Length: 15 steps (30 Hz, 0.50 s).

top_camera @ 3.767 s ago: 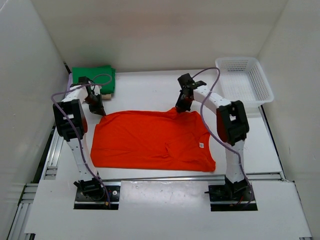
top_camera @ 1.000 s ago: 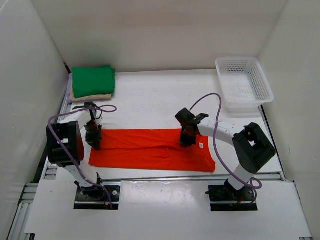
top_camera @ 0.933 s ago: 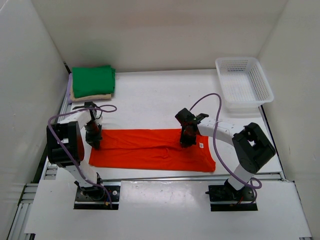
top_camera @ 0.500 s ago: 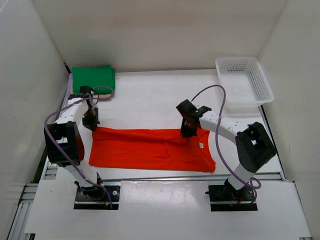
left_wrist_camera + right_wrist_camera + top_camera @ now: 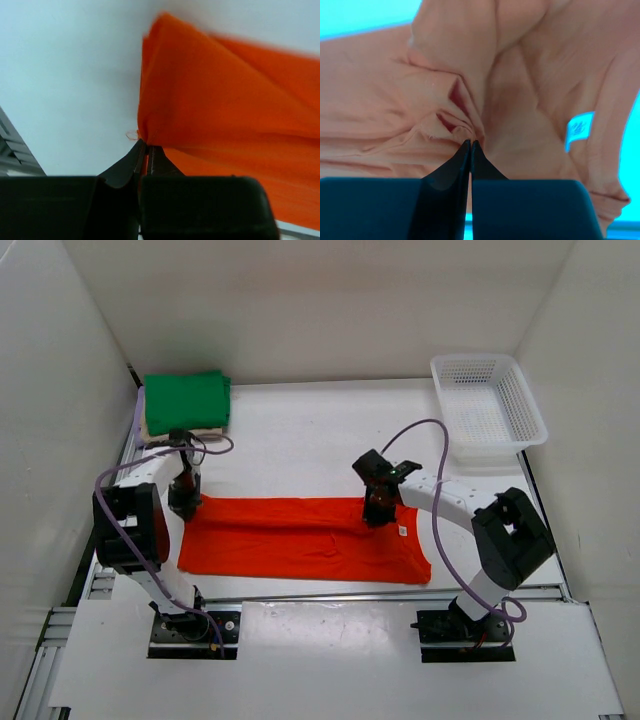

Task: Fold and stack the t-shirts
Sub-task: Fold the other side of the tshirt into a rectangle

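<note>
The orange-red t-shirt (image 5: 300,540) lies on the white table, folded into a wide band. My left gripper (image 5: 186,506) is shut on its far left corner; in the left wrist view (image 5: 146,145) orange cloth (image 5: 225,100) is pinched between the jaws. My right gripper (image 5: 377,514) is shut on a bunched fold at the far edge near the white label; it also shows in the right wrist view (image 5: 471,143), with the cloth (image 5: 530,75) washed out to pale pink. The folded green t-shirt (image 5: 186,400) lies on the tan one (image 5: 180,431) at the back left. The lavender t-shirt shows at the left edge of that stack.
A white lattice basket (image 5: 490,405) stands at the back right. White walls close in the table on three sides. A metal rail (image 5: 100,560) runs along the left edge.
The shirt's far half has been folded over toward the near edge. In the last half second both grippers came back down and nearer, still holding the cloth.
</note>
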Each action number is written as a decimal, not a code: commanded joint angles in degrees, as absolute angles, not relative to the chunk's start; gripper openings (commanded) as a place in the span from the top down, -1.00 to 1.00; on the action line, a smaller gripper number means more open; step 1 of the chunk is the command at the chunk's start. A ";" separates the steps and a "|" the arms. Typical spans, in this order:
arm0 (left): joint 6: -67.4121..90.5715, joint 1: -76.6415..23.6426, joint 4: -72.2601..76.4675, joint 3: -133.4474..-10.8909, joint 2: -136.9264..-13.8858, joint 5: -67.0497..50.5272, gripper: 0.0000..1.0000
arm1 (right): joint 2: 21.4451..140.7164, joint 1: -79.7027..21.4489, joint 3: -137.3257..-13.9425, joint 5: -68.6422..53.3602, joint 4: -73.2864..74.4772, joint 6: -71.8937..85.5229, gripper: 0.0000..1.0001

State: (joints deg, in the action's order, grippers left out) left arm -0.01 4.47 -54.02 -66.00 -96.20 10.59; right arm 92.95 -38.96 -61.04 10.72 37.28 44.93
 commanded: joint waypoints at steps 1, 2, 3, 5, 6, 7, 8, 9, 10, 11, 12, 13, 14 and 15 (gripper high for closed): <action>0.00 4.13 -54.41 -60.40 -93.60 14.33 0.79 | 93.06 -41.39 -58.63 7.39 37.36 46.23 0.99; 0.00 4.13 -54.40 -59.34 -94.13 14.85 0.79 | 93.69 -41.40 -58.62 6.25 37.35 46.23 0.99; 0.00 4.13 -54.40 -57.76 -94.13 14.85 0.79 | 94.39 -41.40 -58.62 4.15 37.35 46.23 0.99; 0.00 4.13 -53.88 -57.14 -94.75 15.56 0.63 | 95.62 -41.40 -59.15 3.43 37.35 45.71 0.84; 0.00 4.13 -53.88 -57.13 -95.36 16.08 0.56 | 95.62 -41.40 -59.15 3.43 37.35 45.70 0.72; 0.00 4.13 -53.88 -57.13 -95.36 16.08 0.42 | 94.84 -41.40 -59.15 3.43 37.35 45.70 0.58; 0.00 4.13 -53.88 -57.74 -95.36 16.61 0.35 | 94.31 -41.40 -59.15 3.43 37.35 45.70 0.46; 0.00 4.13 -53.88 -58.44 -95.36 17.31 0.27 | 92.74 -41.40 -58.54 3.43 37.35 45.70 0.29; 0.00 4.13 -53.88 -58.45 -95.36 17.31 0.14 | 91.94 -41.40 -58.54 3.43 37.35 45.70 0.24; 0.00 4.13 -53.88 -59.06 -95.36 18.71 -0.15 | 90.98 -41.40 -58.54 2.82 37.35 45.09 0.21; 0.00 4.13 -53.88 -59.85 -95.36 19.24 -0.24 | 88.79 -41.40 -58.01 2.81 38.05 45.09 0.18; 0.00 4.13 -53.88 -59.85 -95.36 19.77 -0.30 | 87.64 -41.40 -58.01 2.81 38.06 45.09 0.18; 0.00 4.13 -54.49 -60.64 -95.36 20.65 -0.36 | 86.41 -41.40 -58.01 3.42 39.54 45.09 0.18; 0.00 4.13 -54.49 -61.43 -94.14 20.65 -0.43 | 84.05 -41.40 -57.49 4.12 40.16 45.09 0.18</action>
